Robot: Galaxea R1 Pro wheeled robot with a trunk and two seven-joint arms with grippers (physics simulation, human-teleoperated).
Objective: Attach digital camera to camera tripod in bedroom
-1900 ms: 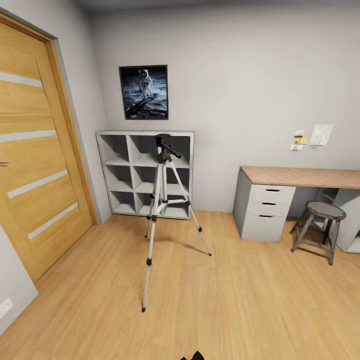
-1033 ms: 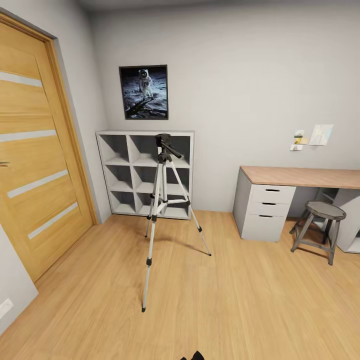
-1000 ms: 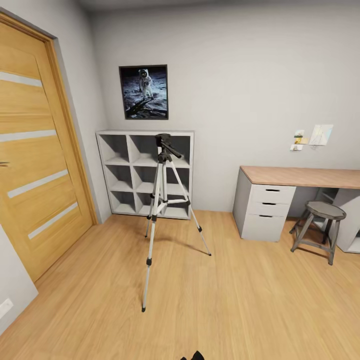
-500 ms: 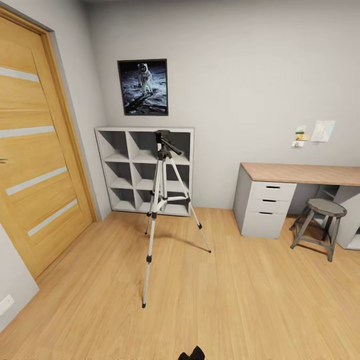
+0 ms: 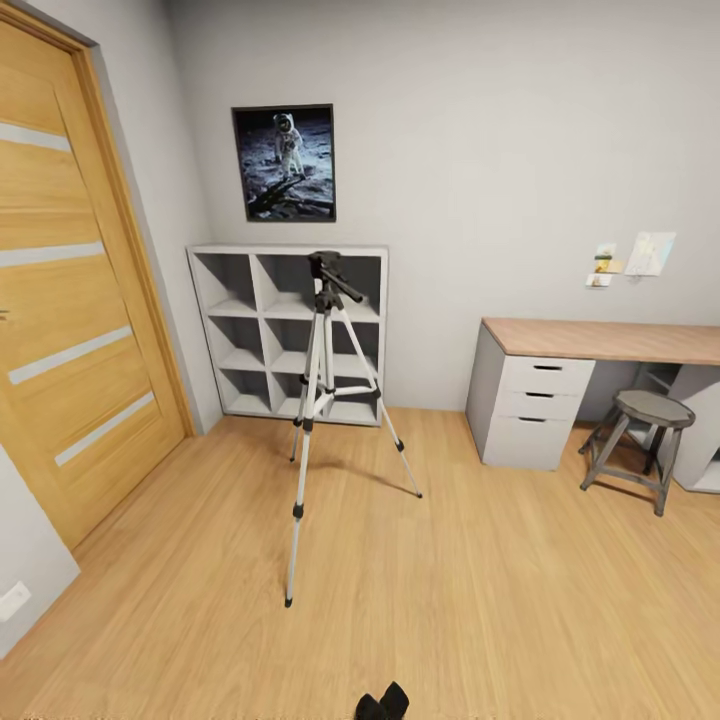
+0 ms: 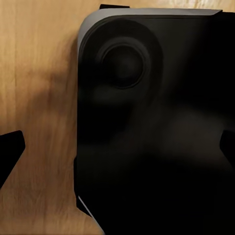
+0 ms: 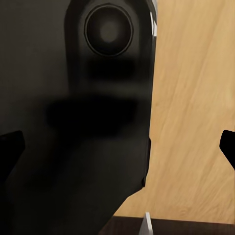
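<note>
Base (image 6: 156, 122): large matte-black housing, broadly rounded corner, thin grey rim along one edge. Raised circular boss (image 6: 122, 63) set near that corner, ringed by a shallow groove.

Same black shell in the right wrist view, with a second round boss (image 7: 108, 30), greyer at its centre. Pale grey strip runs along the shell's edge (image 7: 153, 19).

Fingertips (image 6: 10, 152): flat black, wedge-shaped.

Head view: small black angular tip (image 5: 383, 704), two-lobed.
</note>
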